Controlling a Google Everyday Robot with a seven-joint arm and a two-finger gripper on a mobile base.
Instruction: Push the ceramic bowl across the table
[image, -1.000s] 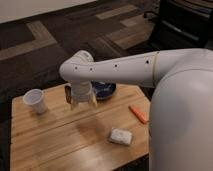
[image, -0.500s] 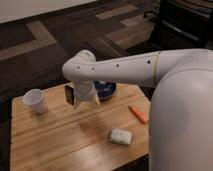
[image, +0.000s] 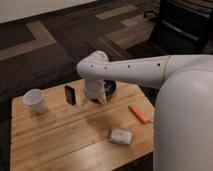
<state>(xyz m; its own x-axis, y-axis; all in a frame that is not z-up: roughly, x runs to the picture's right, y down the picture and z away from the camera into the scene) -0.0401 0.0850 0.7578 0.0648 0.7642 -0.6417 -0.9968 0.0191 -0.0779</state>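
Note:
The dark blue ceramic bowl (image: 112, 88) sits near the far edge of the light wooden table (image: 60, 135), partly hidden behind my white wrist. My gripper (image: 86, 98) hangs down from the arm just left of the bowl and well above the tabletop. Its fingers stand apart: a tan one (image: 70, 94) on the left and a tan-tipped one (image: 102, 99) toward the bowl's near-left rim. Nothing is between them. I cannot tell whether the tan-tipped finger touches the bowl.
A white cup (image: 35, 100) stands at the table's left. An orange stick-like object (image: 139, 114) lies at the right, by my white body. A pale grey packet (image: 120, 136) lies at the front centre. A dark chair stands on the carpet behind.
My wrist and gripper have shifted slightly right, toward the bowl. The bowl has barely moved, at most a little to the right. The cup, orange object and packet are unmoved.

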